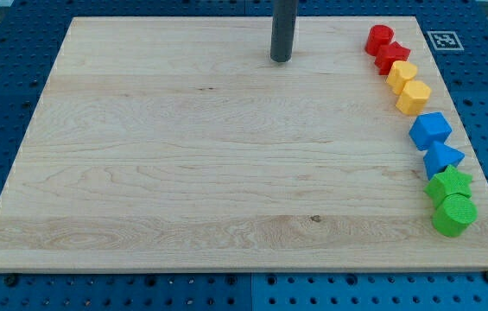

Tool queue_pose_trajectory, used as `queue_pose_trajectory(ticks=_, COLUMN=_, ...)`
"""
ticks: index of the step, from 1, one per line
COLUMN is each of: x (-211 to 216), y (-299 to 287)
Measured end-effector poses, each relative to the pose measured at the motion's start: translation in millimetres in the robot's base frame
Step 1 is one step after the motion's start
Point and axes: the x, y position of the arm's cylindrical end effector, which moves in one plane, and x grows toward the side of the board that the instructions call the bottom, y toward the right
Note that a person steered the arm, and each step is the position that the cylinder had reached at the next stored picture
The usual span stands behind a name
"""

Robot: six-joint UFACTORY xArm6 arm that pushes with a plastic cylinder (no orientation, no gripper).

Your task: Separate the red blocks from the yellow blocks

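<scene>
While the rod is ending in a plain tip w/ no jaws to open or close, nothing is being gripped; it's resting on bare board near the view's top edge, touching no block.

All blocks are lying to the tip's right, strung in a column down the board's right edge. Nearest the tip, & roughly level w/ it, is the red pair: a red cylinder slightly above tip height, and a second red block (shape unclear, maybe a star) about level w/ it. Directly below-right of that, the two yellows are sitting: an upper yellow block touching or nearly touching the lower red, then a yellow hexagon-ish block pressed against it. So the red/yellow seam is lying right of the tip & a bit lower.

Further down-right, well away from the tip, two blue blocks and two green blocks are continuing the column; not part of the job.

Judgement: the column's long axis is running top-to-bottom, leaning slightly rightward, so the tip is facing its left flank. Splitting probably calls for getting to the far (right) side of the reds and sweeping them left across the open board, or wedging in at the seam. Risk: reds & yellows are packed tight, so a push on one is likely dragging its neighbour.
</scene>
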Motion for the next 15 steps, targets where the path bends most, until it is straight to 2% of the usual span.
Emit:
queue_pose_trajectory(ticks=3, x=-4.9, y=0.0)
queue_pose_trajectory(ticks=4, x=-54.2, y=20.9)
queue_pose_trajectory(ticks=5, x=-73.6, y=63.0)
queue_pose_trajectory(ticks=7, x=-68.4, y=83.4)
queue_pose_trajectory(ticks=8, x=-68.4, y=137.7)
queue_pose_trajectory(ticks=9, x=-65.7, y=219.5)
queue_pose_trajectory(ticks=10, x=-28.0, y=224.5)
queue_pose_trajectory(ticks=12, x=-28.2, y=209.4)
queue_pose_trajectory(ticks=13, x=-28.8, y=136.1)
queue_pose_trajectory(ticks=14, x=-30.0, y=136.8)
queue_pose_trajectory(ticks=15, x=-30.0, y=212.0)
